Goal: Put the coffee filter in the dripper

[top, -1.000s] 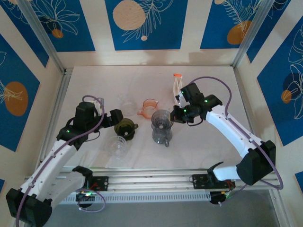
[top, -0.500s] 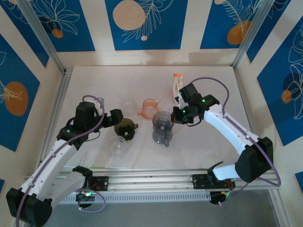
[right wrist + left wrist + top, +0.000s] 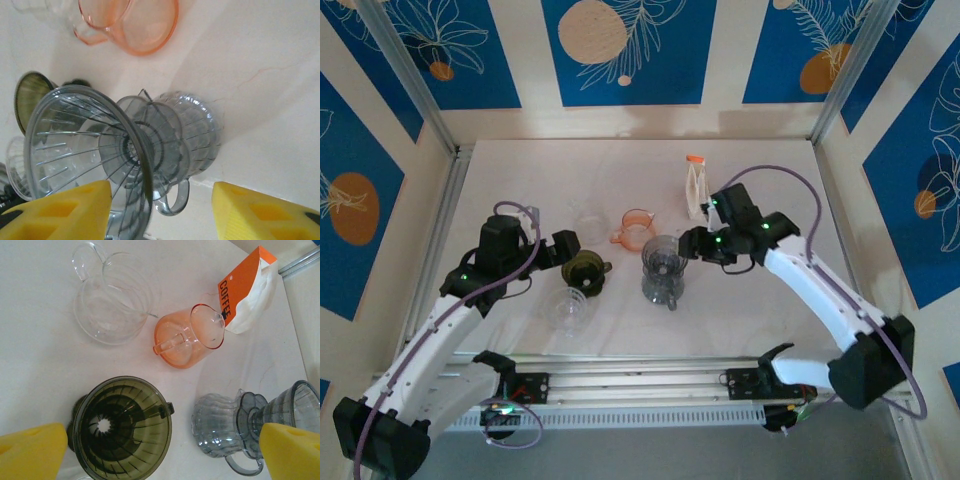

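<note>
Since a second ago the right gripper has parted its jaws, now spread just to the right of the ribbed grey dripper, seemingly without contact. From above, the coffee filter pack is a pale sliver upper centre-right; the left wrist view resolves orange card and white paper. Left gripper gapes wide over the olive dripper.

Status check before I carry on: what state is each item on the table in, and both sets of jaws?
Grey dripper: upright on the grey server, no filter inside.
Dark dripper: upright, empty.
Orange pitcher: empty.
Clear pitcher: upright, empty.
Filter pack: open, white filters showing.
Left gripper: jaws open, holding nothing.
Right gripper: jaws open, holding nothing.
</note>
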Controlling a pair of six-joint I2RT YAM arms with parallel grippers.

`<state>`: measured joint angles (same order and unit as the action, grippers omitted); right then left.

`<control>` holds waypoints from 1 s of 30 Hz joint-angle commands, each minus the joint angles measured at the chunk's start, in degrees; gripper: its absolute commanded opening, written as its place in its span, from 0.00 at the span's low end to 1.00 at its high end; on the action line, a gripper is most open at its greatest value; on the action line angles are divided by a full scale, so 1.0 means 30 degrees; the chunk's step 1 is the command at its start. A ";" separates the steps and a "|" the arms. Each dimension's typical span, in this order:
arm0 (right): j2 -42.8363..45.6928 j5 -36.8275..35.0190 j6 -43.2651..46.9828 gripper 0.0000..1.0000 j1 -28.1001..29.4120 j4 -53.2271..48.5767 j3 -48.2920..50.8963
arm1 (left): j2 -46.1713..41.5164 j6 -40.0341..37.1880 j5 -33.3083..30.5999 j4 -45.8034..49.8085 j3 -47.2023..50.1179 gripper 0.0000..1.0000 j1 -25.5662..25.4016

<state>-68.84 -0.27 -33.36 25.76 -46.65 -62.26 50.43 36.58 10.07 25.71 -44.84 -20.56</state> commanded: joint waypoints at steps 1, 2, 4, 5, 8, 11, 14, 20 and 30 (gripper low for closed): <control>0.1629 -0.0459 -0.0985 0.51 -0.1459 0.0697 0.1522 | -0.0223 0.0187 -0.0073 -0.0413 -0.0229 0.98 -0.0091; 0.1790 0.0084 -0.1170 0.48 -0.1980 0.1213 0.2126 | -0.0288 0.0177 -0.0138 -0.0431 -0.0204 0.99 -0.0091; 0.1446 0.1304 -0.1546 0.42 -0.2785 0.2204 0.3083 | -0.0396 0.0200 -0.0259 -0.0414 -0.0200 0.99 -0.0091; 0.1033 0.1965 -0.1727 0.39 -0.3028 0.2902 0.3575 | -0.0467 0.0200 -0.0343 -0.0401 -0.0200 1.00 -0.0091; -0.0738 0.3617 -0.2260 0.33 -0.3228 0.5089 0.4552 | -0.0696 0.0327 -0.0563 -0.0385 -0.0170 1.00 -0.0095; -0.2563 0.4588 -0.2815 0.27 -0.3287 0.7034 0.5145 | -0.0964 0.0405 -0.0627 -0.0360 -0.0083 1.00 -0.0091; -0.4069 0.4964 -0.3107 0.24 -0.3256 0.8166 0.5333 | -0.1181 0.0408 -0.0681 -0.0165 -0.0061 1.00 -0.0091; -0.5895 0.5082 -0.3376 0.21 -0.2418 0.9180 0.5755 | -0.1514 0.0342 -0.0956 0.0069 -0.0053 1.00 -0.0091; -0.6321 0.5087 -0.5094 0.18 -0.0127 1.0836 0.7143 | -0.1577 0.0302 -0.1042 -0.0003 0.0095 1.00 -0.0091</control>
<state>-87.66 13.54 -46.24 23.29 -15.75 -41.78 46.50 37.19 7.68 25.80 -44.82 -20.56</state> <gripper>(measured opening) 0.183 0.998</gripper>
